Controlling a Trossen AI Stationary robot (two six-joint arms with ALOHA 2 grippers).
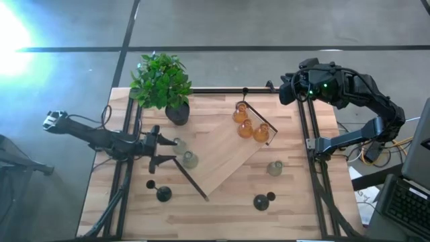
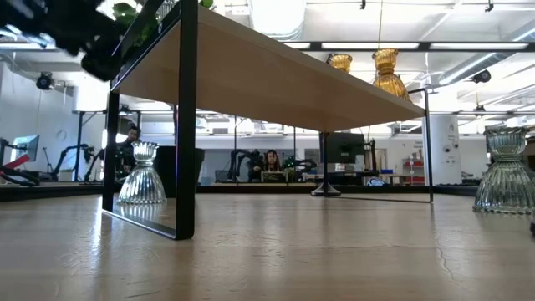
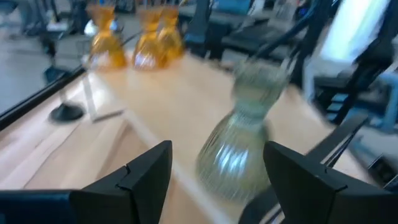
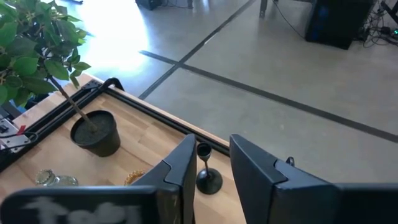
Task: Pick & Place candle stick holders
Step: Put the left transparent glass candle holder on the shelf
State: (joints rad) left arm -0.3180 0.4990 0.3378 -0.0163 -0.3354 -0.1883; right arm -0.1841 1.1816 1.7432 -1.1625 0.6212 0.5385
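My left gripper is open at the table's left, well above the wood. A pale green-grey glass holder stands just ahead of its two fingers, untouched; it also shows in the high view. A second pale holder stands beside it and a third to the right. Three amber holders stand on a raised wooden shelf. Black holders stand at the near left, the near middle and the far edge. My right gripper is nearly shut, raised above the far right.
A black pot with a green plant stands at the far left of the table. The shelf's black metal legs stand on the table close to the left gripper. Black frame rails run along both sides of the table.
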